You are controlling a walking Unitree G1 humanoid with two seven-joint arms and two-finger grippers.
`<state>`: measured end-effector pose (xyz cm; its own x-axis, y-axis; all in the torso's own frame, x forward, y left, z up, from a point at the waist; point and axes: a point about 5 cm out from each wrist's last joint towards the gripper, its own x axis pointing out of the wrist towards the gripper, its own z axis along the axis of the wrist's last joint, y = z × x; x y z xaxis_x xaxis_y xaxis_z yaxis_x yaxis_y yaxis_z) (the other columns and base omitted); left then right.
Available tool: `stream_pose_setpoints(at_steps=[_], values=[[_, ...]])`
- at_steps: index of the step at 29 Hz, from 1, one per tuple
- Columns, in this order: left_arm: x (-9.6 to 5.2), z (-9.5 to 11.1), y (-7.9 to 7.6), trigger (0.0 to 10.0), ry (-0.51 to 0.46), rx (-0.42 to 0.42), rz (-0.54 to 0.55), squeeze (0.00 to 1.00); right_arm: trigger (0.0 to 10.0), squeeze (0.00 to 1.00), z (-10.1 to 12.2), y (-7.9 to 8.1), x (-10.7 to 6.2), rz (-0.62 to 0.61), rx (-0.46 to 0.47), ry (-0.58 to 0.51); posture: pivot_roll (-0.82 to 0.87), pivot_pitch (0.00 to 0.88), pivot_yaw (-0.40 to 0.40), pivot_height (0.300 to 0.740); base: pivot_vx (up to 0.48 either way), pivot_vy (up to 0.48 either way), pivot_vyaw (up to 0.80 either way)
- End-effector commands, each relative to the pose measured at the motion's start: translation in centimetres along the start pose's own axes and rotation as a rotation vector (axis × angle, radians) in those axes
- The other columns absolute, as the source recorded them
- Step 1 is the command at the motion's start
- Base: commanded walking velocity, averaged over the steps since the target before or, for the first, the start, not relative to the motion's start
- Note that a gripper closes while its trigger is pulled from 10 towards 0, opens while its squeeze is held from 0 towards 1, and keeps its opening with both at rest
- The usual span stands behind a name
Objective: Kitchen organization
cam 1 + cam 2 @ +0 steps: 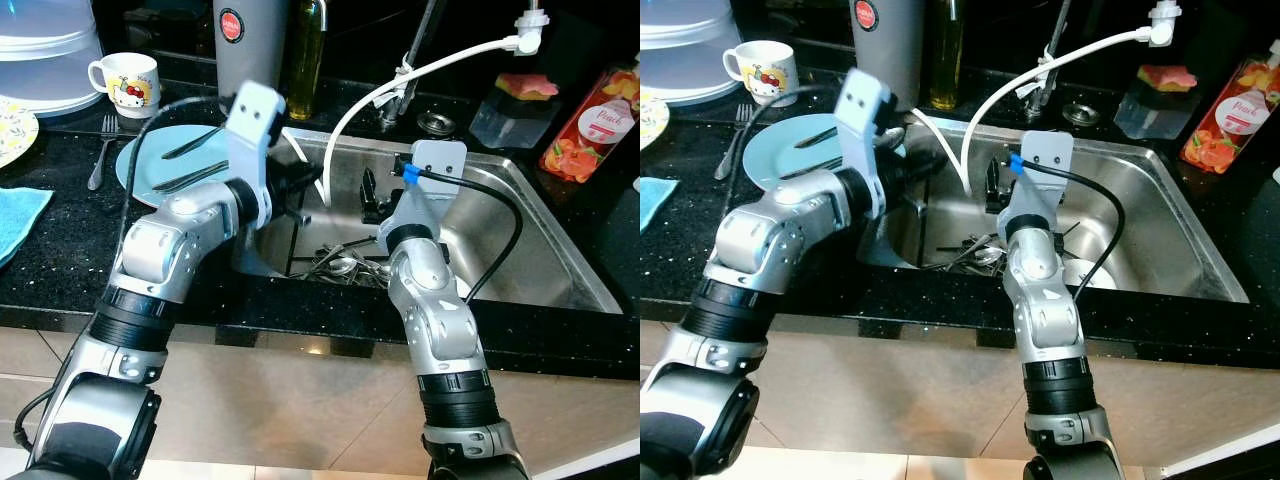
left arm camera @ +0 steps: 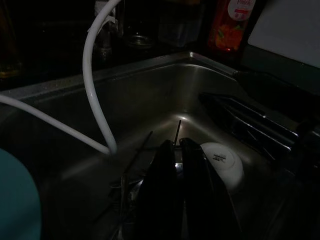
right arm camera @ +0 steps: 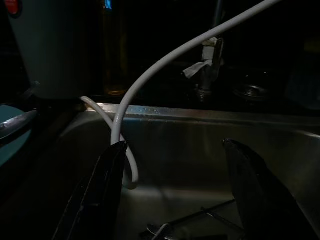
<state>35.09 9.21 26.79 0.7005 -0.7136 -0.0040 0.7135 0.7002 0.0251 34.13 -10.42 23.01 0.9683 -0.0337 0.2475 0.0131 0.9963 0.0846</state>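
Sink (image 1: 560, 270), steel, set in black surface (image 1: 60, 270); both arms reach over its near rim. White hose (image 1: 345, 120) runs from the tap area down into the basin on the left half. Teal plate (image 1: 150, 165) w/ two utensils sits on the surface left of the sink, well apart from the basin contents. Task items judged to be the cutlery pile (image 1: 345, 265) on the sink floor, near the front wall, between the two arms; small white dish (image 2: 222, 162) lies just beside it, toward the robot's right. Cutlery long axes mixed, most roughly across the basin; exact lie of single pieces cannot be told. Left pincer (image 2: 181, 150): fingers pressed together, nothing between them, tips about level, well above the pile. Right pincer (image 3: 175, 150): fingers spread wide, nothing held, at the same height as the left, pointed at the back wall, w/ a fork-like piece (image 3: 200, 217) below and ahead of it. Judgement: left pincer must drop and part before any grasp. Right is ready-spread but needs to drop.
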Motion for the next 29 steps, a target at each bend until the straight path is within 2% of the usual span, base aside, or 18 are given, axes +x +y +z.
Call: stream_pose_setpoints(at_steps=[1, 4, 6, 7, 9, 12, 15, 18, 19, 20, 21, 22, 23, 24, 25, 26, 27, 29], values=[[0.1, 0.2, -0.3, 10.0, -0.006, 0.035, -0.002, 1.00, 10.0, 0.00, -0.5, -0.2, -0.2, -0.010, -0.001, 0.008, 0.22, 0.022, -0.080, 0.740, 0.000, 0.000, 0.00], [0.0, 0.5, -0.1, 10.0, -0.030, 0.045, 0.015, 1.00, 10.0, 0.00, -0.5, -0.1, -0.3, -0.009, 0.001, 0.008, 0.23, 0.021, -0.079, 0.740, 0.000, 0.000, 0.00], [-0.1, 1.7, -0.1, 10.0, -0.110, 0.060, 0.031, 1.00, 10.0, 0.00, -0.5, 0.0, -0.4, -0.004, 0.003, 0.009, 0.23, 0.021, -0.080, 0.740, 0.000, 0.000, 0.00], [-0.2, 2.7, 0.0, 10.0, -0.164, 0.085, 0.070, 0.00, 10.0, 0.00, -0.6, 0.2, -0.4, 0.000, 0.005, 0.010, 0.22, 0.022, -0.081, 0.740, 0.000, 0.000, 0.00], [-0.2, 2.7, 0.3, 10.0, -0.153, 0.094, 0.099, 0.00, 10.0, 0.00, -0.6, 0.2, -0.4, 0.001, 0.005, 0.011, 0.22, 0.023, -0.082, 0.740, 0.000, 0.000, 0.00], [0.0, 1.4, 2.1, 10.0, -0.024, 0.067, 0.210, 0.00, 10.0, 0.00, -0.5, 0.2, -0.4, 0.002, 0.006, 0.010, 0.22, 0.026, -0.078, 0.740, 0.000, 0.000, 0.00], [0.0, 1.0, 2.6, 10.0, 0.020, 0.060, 0.233, 0.00, 10.0, 0.00, -0.5, 0.2, -0.4, 0.002, 0.005, 0.009, 0.22, 0.026, -0.078, 0.740, 0.000, 0.000, 0.00], [0.0, 0.3, 4.2, 10.0, 0.111, 0.060, 0.350, 0.00, 10.0, 0.00, -0.4, 0.0, -0.4, -0.006, 0.005, 0.007, 0.21, 0.031, -0.071, 0.740, 0.000, 0.000, 0.00], [0.0, 0.3, 5.1, 10.0, 0.170, 0.127, 0.451, 0.00, 10.0, 0.00, -0.5, -0.1, -0.4, -0.013, 0.004, 0.008, 0.22, 0.037, -0.075, 0.740, 0.000, 0.000, 0.00], [0.0, 0.3, 5.1, 10.0, 0.170, 0.127, 0.451, 0.00, 10.0, 0.00, -0.5, -0.1, -0.4, -0.013, 0.004, 0.008, 0.22, 0.037, -0.075, 0.740, 0.000, 0.000, 0.00], [-0.2, 0.5, 6.1, 10.0, 0.211, 0.276, 0.573, 0.00, 10.0, 0.00, -0.5, -0.2, -0.5, -0.017, 0.004, 0.009, 0.22, 0.041, -0.077, 0.740, 0.000, 0.000, 0.00], [-0.2, 0.5, 6.1, 10.0, 0.211, 0.276, 0.573, 0.00, 10.0, 0.00, -0.5, -0.2, -0.5, -0.017, 0.004, 0.009, 0.22, 0.041, -0.077, 0.740, 0.000, 0.000, 0.00], [-0.4, 0.7, 6.7, 10.0, 0.245, 0.444, 0.654, 0.00, 10.0, 0.00, -0.5, -0.3, -0.4, -0.019, 0.003, 0.010, 0.22, 0.042, -0.076, 0.740, 0.000, 0.000, 0.00], [-0.4, 0.7, 6.7, 10.0, 0.245, 0.444, 0.654, 0.00, 10.0, 0.00, -0.5, -0.3, -0.4, -0.019, 0.003, 0.010, 0.22, 0.042, -0.076, 0.740, 0.000, 0.000, 0.00], [-0.5, 0.6, 7.0, 10.0, 0.262, 0.535, 0.679, 0.00, 10.0, 0.00, -0.5, -0.3, -0.4, -0.018, 0.003, 0.010, 0.23, 0.044, -0.073, 0.740, 0.000, 0.000, 0.00], [-0.5, 0.6, 7.0, 10.0, 0.262, 0.535, 0.679, 0.00, 10.0, 0.00, -0.5, -0.3, -0.4, -0.018, 0.003, 0.010, 0.23, 0.044, -0.073, 0.740, 0.000, 0.000, 0.00], [-0.7, 0.7, 7.3, 10.0, 0.272, 0.598, 0.675, 0.00, 10.0, 0.00, -0.4, -0.2, -0.3, -0.018, 0.004, 0.007, 0.23, 0.045, -0.071, 0.740, 0.000, 0.000, 0.00], [-0.9, 0.7, 7.7, 10.0, 0.304, 0.622, 0.671, 0.00, 10.0, 0.00, -0.3, -0.3, -0.2, -0.022, 0.006, 0.003, 0.24, 0.046, -0.072, 0.740, 0.000, 0.000, 0.00]])
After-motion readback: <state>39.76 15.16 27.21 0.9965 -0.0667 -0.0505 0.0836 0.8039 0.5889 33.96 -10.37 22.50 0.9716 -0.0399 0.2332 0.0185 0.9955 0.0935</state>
